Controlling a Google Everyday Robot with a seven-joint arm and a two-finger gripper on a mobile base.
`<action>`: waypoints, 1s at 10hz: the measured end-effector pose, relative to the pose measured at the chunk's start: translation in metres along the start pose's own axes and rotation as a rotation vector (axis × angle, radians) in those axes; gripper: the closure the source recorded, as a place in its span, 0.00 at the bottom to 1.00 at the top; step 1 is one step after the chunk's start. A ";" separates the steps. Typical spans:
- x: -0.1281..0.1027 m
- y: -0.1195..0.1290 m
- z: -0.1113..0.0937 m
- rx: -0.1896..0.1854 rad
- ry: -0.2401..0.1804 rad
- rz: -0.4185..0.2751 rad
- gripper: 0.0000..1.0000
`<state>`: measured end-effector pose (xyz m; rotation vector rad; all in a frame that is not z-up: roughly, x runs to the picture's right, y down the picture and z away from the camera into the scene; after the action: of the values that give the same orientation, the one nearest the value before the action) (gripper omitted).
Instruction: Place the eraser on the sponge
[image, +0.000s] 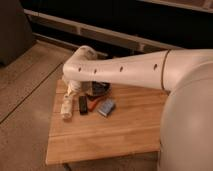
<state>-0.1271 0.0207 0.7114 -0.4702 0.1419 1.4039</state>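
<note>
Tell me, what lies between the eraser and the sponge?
In the camera view, a thin red-orange stick lies between the eraser and the sponge. The gripper is just behind the white bottle.

Black eraser (83, 104) lying flat, near blue-grey sponge (106, 107), not touching; hand (75, 89) just behind eraser.

Arm (120, 67) hides most of black bowl (100, 89) & prob. much of gripper (75, 90) just beside it.
</note>
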 end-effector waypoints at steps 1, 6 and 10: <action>0.000 0.000 0.001 0.000 0.001 0.001 0.35; -0.022 -0.007 0.031 -0.005 0.011 -0.072 0.35; -0.023 -0.009 0.032 -0.007 0.012 -0.072 0.35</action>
<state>-0.1284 0.0119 0.7509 -0.4846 0.1285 1.3312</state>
